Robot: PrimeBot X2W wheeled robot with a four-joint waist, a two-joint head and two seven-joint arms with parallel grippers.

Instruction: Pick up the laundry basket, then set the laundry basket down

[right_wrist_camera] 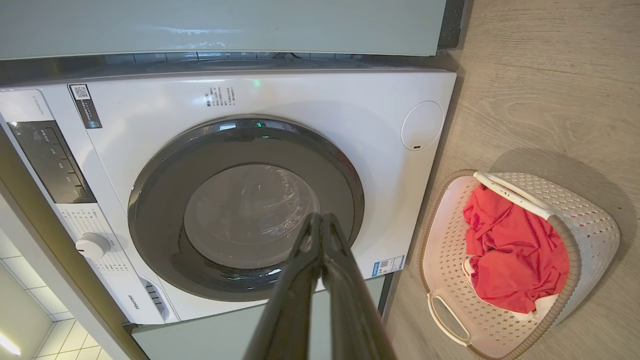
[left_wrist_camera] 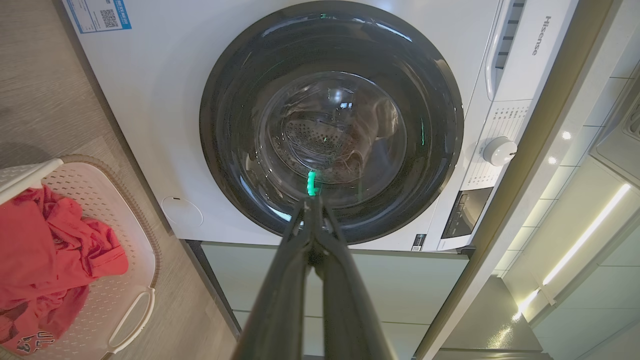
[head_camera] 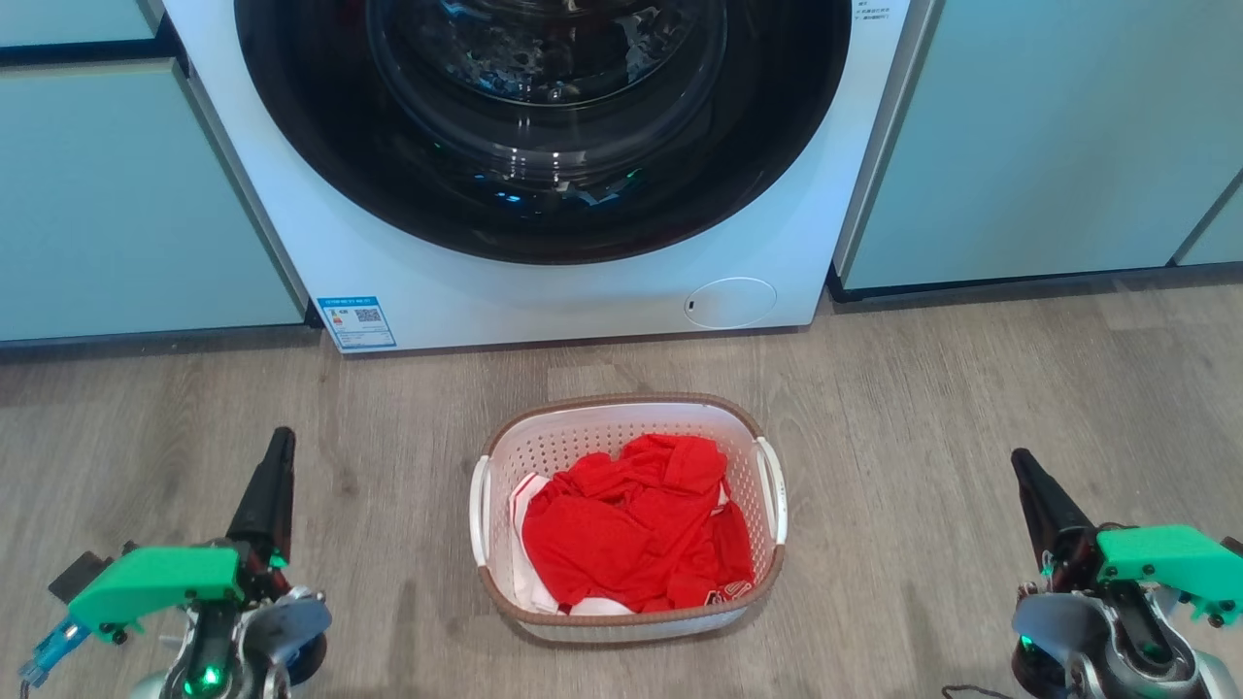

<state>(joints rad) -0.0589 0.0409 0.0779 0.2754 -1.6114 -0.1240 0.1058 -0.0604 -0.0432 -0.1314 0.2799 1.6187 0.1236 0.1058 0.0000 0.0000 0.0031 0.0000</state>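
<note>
1. Basket (head_camera: 621,399) sits on floor (head_camera: 971,388) in front of washer (head_camera: 544,282), centred between both arms, red clothes (head_camera: 631,534) inside
2. Left pincer (head_camera: 280,445) and right pincer (head_camera: 1022,464): fingers together, empty, well apart from basket, one each side
3. Handles (head_camera: 478,510) face the arms, so a two-sided lift looks intended; pick-up not yet begun
4. Next: part the fingers, close in on both handles evenly, else it may tip

Your left gripper (head_camera: 281,442) and right gripper (head_camera: 1020,458) each end in two long, dark, tapering fingers (left_wrist_camera: 280,305). Behind them sit bright green brackets — the left bracket (head_camera: 155,581) with a blue connector (head_camera: 44,658), the right bracket (head_camera: 1160,555) with small dark screws — over silver-grey wrist housings (head_camera: 1044,616); a green light (head_camera: 206,677) glows below the left one.
</note>
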